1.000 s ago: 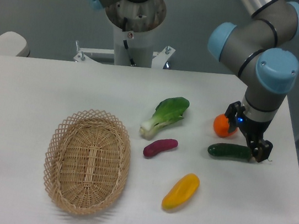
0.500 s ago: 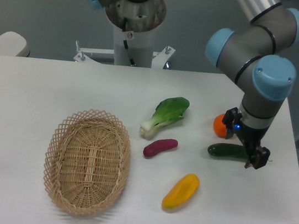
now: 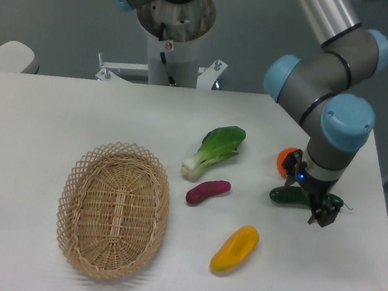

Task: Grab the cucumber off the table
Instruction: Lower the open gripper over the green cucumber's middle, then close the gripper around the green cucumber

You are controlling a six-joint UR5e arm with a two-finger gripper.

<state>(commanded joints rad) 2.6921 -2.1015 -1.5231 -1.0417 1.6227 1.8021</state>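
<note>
The dark green cucumber (image 3: 284, 196) lies on the white table (image 3: 47, 110) at the right, its middle hidden behind my gripper. My gripper (image 3: 308, 195) is still well above it and points down. One finger is above the far side, toward the orange fruit, the other (image 3: 322, 213) above the near side. The jaws look open and are above the cucumber, which rests on the table.
An orange fruit (image 3: 284, 157) sits just behind the cucumber, partly hidden by the gripper. A bok choy (image 3: 214, 148), a purple vegetable (image 3: 208, 191) and a yellow pepper (image 3: 235, 248) lie to the left. A wicker basket (image 3: 113, 209) stands further left. The arm's base (image 3: 173, 34) is at the back.
The gripper has moved down and slightly left, but is still above the cucumber. The cucumber has not moved.
</note>
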